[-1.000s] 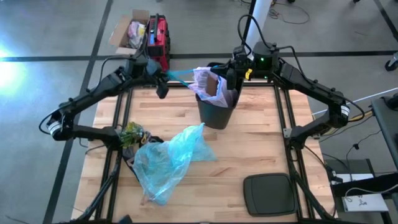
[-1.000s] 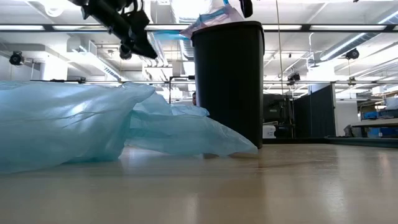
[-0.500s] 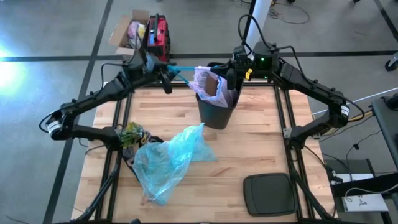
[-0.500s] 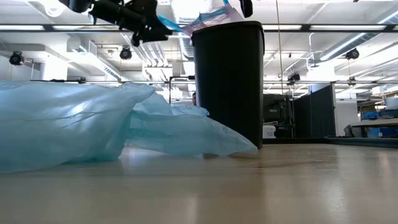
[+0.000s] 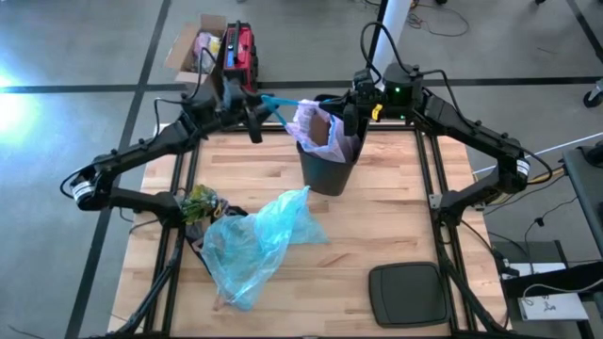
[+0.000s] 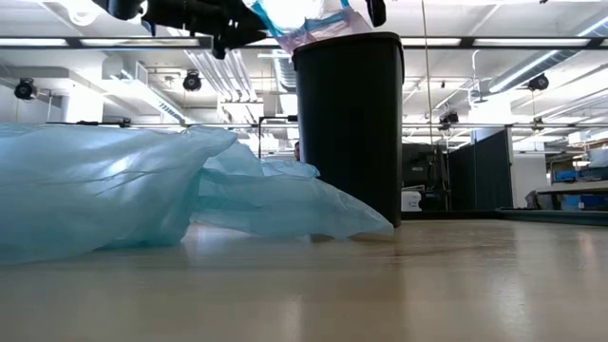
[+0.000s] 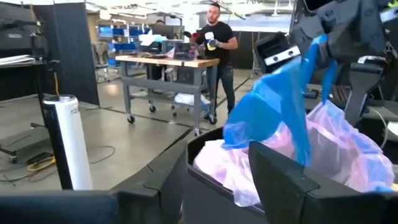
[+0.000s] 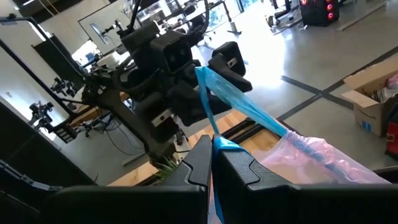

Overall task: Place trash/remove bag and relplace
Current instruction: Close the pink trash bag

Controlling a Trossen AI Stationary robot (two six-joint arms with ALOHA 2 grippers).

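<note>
Both arms are matte black, built of slim tubular links joined by chunky rounded housings, with black cables looping alongside. Near the bin (image 5: 327, 169), the right arm's wrist block shows a green light and a yellow tab. Each arm's elbow carries a white ring.

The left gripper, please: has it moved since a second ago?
Yes. In the high view the left gripper has moved toward the black bin, along the table's far edge.
</note>
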